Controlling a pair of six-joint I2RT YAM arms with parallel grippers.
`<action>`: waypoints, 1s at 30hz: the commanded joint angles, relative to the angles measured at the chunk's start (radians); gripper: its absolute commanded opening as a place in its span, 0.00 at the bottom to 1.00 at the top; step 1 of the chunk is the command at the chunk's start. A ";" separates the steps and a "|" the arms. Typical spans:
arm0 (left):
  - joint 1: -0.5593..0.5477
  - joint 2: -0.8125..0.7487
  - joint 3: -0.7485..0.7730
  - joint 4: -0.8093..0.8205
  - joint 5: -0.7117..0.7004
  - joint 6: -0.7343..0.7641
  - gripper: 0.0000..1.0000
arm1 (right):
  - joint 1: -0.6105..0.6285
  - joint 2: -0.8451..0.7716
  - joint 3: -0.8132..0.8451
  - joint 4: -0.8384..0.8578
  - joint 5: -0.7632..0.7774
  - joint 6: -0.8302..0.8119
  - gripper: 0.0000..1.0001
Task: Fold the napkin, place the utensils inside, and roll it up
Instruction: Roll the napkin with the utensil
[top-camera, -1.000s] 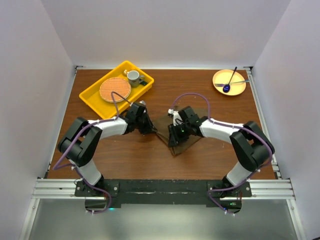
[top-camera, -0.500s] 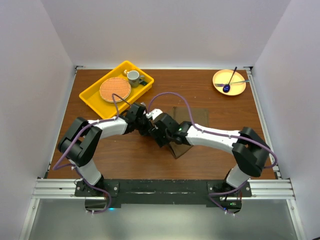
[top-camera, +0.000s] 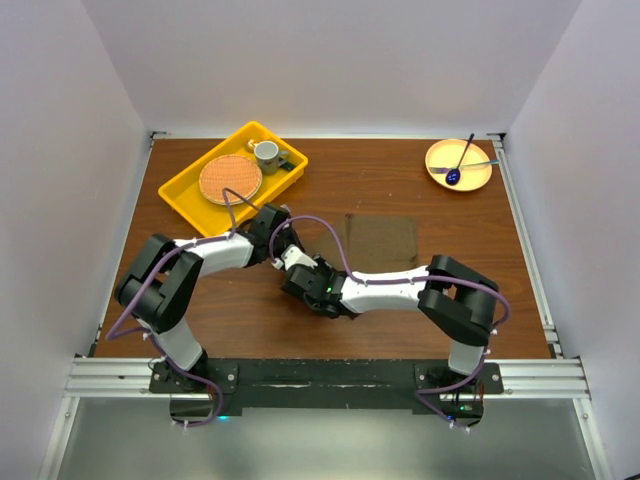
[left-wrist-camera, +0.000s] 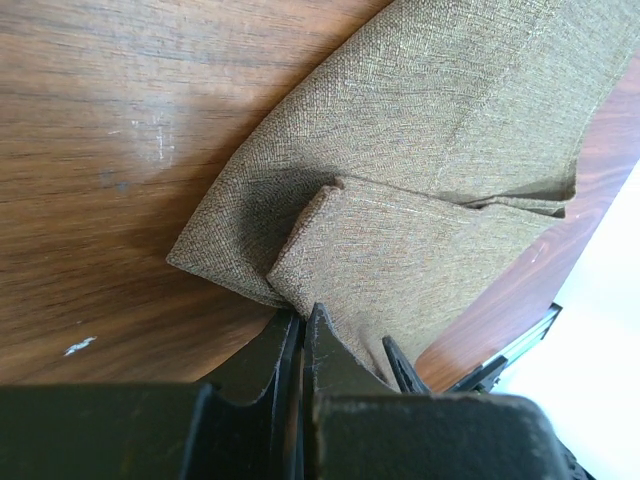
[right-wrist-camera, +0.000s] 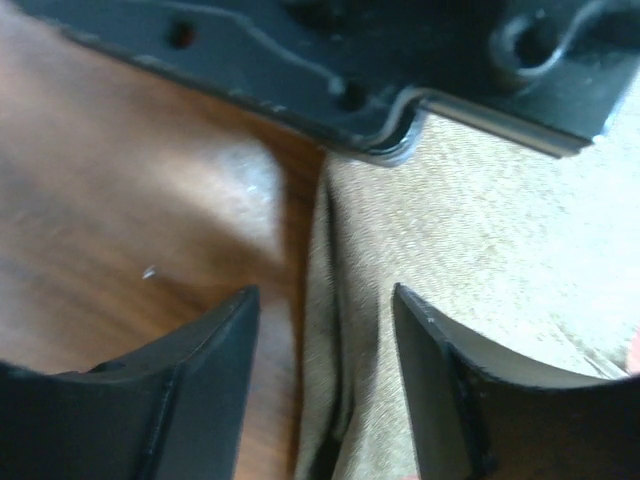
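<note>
The left arm (top-camera: 200, 255) is folded at the elbow, with its forearm laid out rightward toward the middle. The left gripper (left-wrist-camera: 303, 318) is held low, its jaws pressed together on a folded corner of the napkin (left-wrist-camera: 430, 130). The right arm (top-camera: 385, 290) is bent sharply above its base and stretched far to the left. The right gripper (right-wrist-camera: 325, 300) is set just beside the left one, its fingers (right-wrist-camera: 200, 390) spread apart.

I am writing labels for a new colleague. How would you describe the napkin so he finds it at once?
Look at the middle of the wooden table, right of the yellow tray. The napkin lies there: a dull olive-brown cloth, unlike the round orange mat in the tray.
</note>
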 joint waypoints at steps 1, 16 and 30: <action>0.008 -0.012 0.019 0.002 0.031 -0.013 0.00 | 0.008 0.017 0.012 0.049 0.124 -0.020 0.48; 0.048 -0.124 -0.038 0.041 -0.012 0.237 0.27 | -0.165 -0.067 0.029 0.027 -0.369 -0.030 0.00; 0.040 -0.366 -0.073 0.002 -0.104 0.389 0.43 | -0.570 -0.027 0.019 0.070 -1.092 0.010 0.00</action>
